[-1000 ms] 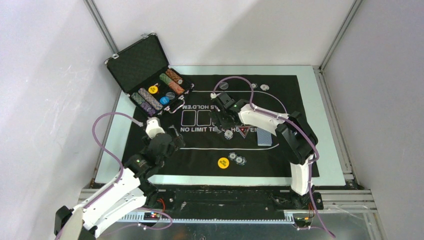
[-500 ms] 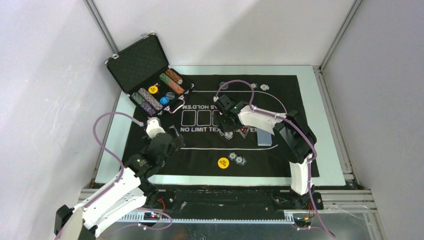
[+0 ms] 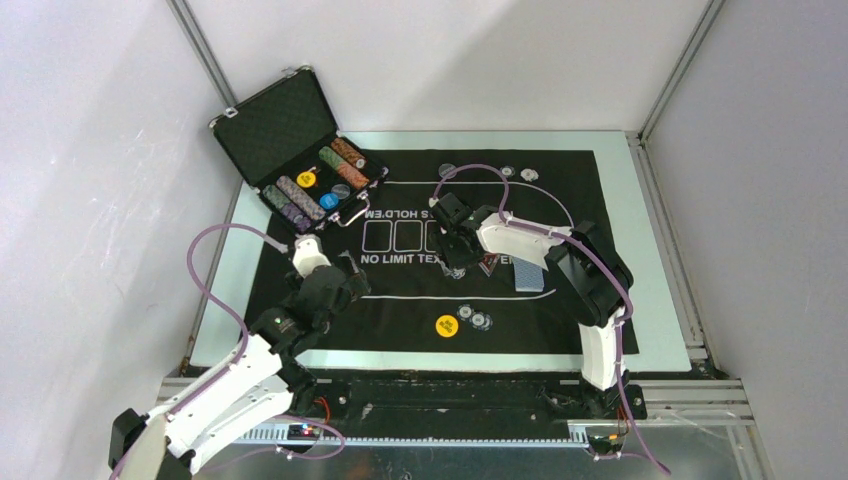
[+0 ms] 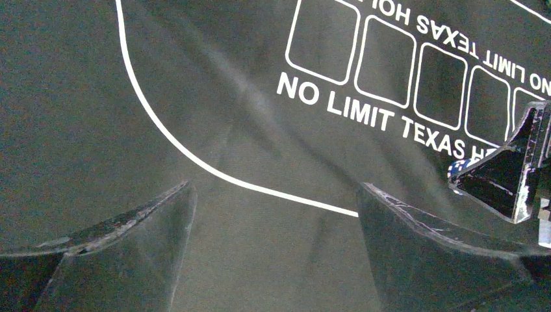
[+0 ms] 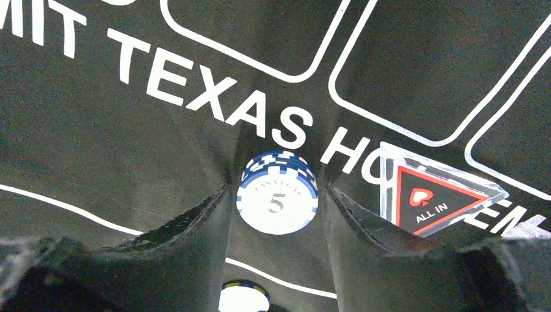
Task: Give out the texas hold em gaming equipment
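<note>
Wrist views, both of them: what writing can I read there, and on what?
"NO LIMIT TEXAS": white print on the black mat.
"5": on the blue-and-white chip.
"ALL IN": on the red-black triangle marker.
Tiny lettering above the 5: too blurred to read.

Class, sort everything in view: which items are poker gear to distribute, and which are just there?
Job: chips, triangle marker, yellow disc, cards.
Just there: mat, case, table.
</note>
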`<state>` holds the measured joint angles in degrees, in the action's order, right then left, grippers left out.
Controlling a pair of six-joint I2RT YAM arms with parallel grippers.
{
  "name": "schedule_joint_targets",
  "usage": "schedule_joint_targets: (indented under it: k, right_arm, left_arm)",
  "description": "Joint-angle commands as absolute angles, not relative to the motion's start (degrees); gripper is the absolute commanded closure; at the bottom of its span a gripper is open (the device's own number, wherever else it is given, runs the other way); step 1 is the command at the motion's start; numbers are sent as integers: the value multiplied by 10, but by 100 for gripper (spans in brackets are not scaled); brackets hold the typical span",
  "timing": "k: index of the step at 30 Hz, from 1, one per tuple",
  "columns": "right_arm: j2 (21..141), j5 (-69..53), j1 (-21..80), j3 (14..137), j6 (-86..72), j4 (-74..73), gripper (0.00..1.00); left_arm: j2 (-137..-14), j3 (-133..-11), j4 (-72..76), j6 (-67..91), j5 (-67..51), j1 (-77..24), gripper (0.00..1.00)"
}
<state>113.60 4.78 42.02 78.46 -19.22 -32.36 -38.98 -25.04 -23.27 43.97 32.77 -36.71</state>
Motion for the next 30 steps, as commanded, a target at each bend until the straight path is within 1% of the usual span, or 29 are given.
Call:
schedule_joint_targets:
  k: [1,6,15,20,24,26,30]
  right_arm:
    - [1141,47,420,782,-201,-320,46]
    - [1141,46,421,782,-204,-321,51]
    - [1143,50,421,782,-205,-325,51]
    - [1145,53,422,783,-204,-326,47]
    - [1149,55,422,782,-205,-327,47]
    - [1150,56,422,782,-206,-327,48]
    - [1146,60,424,782,-207,-327,54]
  left_arm:
    - [-389,-242,-229,439,338,-363,0]
    - [-389,-242,-229,439,338,-364,0]
    - [-390,-241,-227,439,335,-363,0]
    - [-393,-241,-226,439,334,-364,0]
    - [-395,-241,-225,439,334,-364,0]
    - [-395,-241,-224,439,333,-364,0]
    - [-396,-241,-224,439,333,-364,2]
